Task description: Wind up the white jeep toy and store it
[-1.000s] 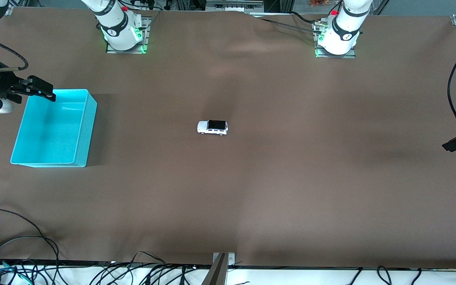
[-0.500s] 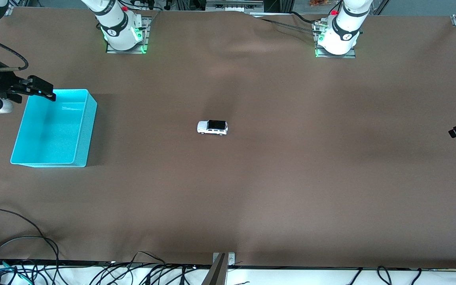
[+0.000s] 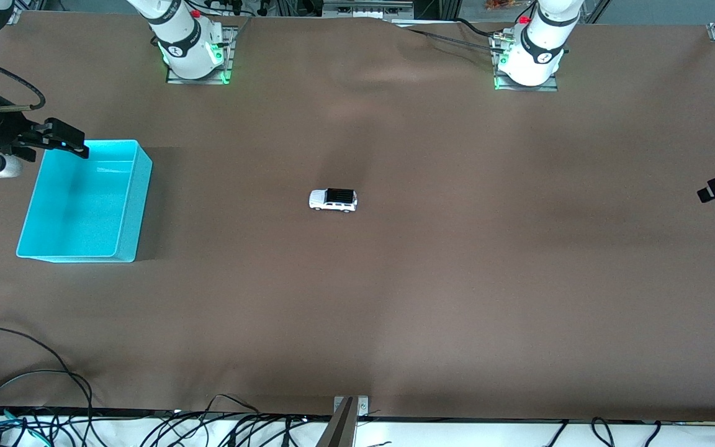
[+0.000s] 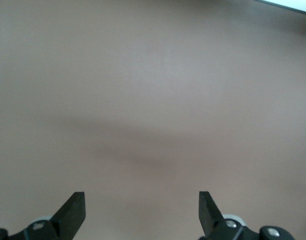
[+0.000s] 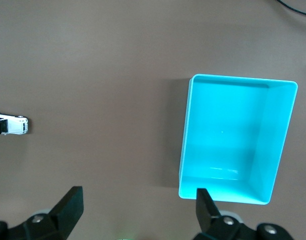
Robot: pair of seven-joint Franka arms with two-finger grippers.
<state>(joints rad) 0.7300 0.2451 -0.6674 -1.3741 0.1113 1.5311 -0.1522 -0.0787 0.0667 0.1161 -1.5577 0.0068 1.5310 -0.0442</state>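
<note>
Jeep [image 3: 333,200] boxy, white; both grippers, left [image 4: 142,212] and right [image 5: 138,210], spread wide, holding nothing.

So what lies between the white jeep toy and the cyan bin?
Nothing: only bare brown table cover separates the white jeep toy from the cyan bin. The front view shows it, and the right wrist view agrees.

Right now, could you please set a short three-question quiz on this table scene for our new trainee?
1. True or false: the white jeep toy lies inside the cyan bin.
2. Which is open? A) only the left pincer B) only the right pincer C) both
3. Fill in: the right pincer hangs over the cyan ____.

Key:
1. False; it stands on the brown table, apart from the bin.
2. C
3. bin
</note>
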